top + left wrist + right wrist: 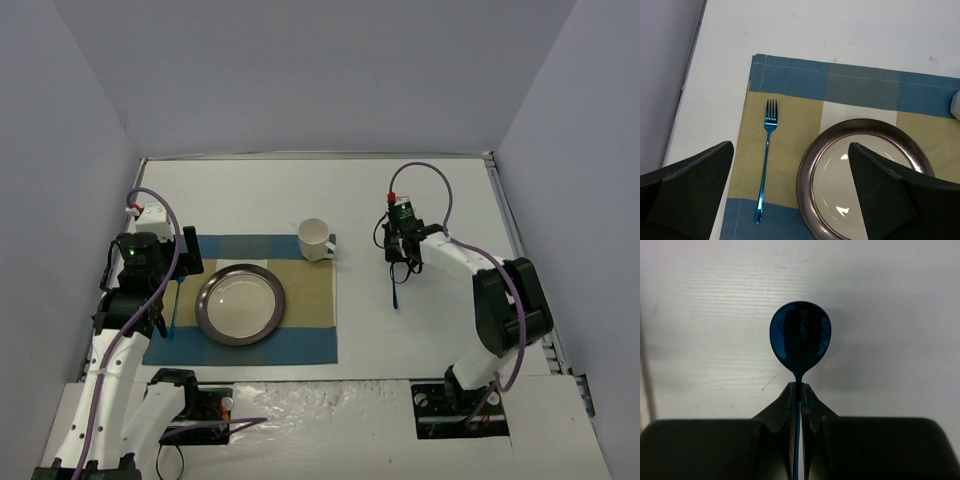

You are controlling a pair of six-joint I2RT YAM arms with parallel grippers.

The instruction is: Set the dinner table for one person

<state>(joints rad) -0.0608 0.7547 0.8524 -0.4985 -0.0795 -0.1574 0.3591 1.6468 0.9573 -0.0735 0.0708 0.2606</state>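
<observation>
The right gripper (797,390) has its fingers (782,402) pressed together on the thin blue handle of a spoon (800,337), pinching it just below the bowl. In the right wrist view the spoon's long axis runs straight up the middle of the frame, with the bowl at the upper centre and its hollow face toward the camera. The handle drops out of sight between the fingers. White table (890,290) fills the frame behind it. Whether the bowl touches the surface cannot be told.

The left gripper (790,147) is spread wide and grasps nothing. Its two dark fingers (690,185) sit at the lower left and lower right of the left wrist view, above a blue-and-tan checked placemat (790,75). Between the fingers lies a blue fork (765,165), flat on the mat with its tines toward the top of the frame and its handle toward the bottom. Just right of the fork is a plate with a dark metallic rim (807,165).

From above, a white cup (314,239) stands at the mat's upper right corner. The table lies flat and takes up the middle of the frame, and its longer sides appear to run left to right. The mat is in its left half, and the spoon is right of centre, well apart from the mat.
</observation>
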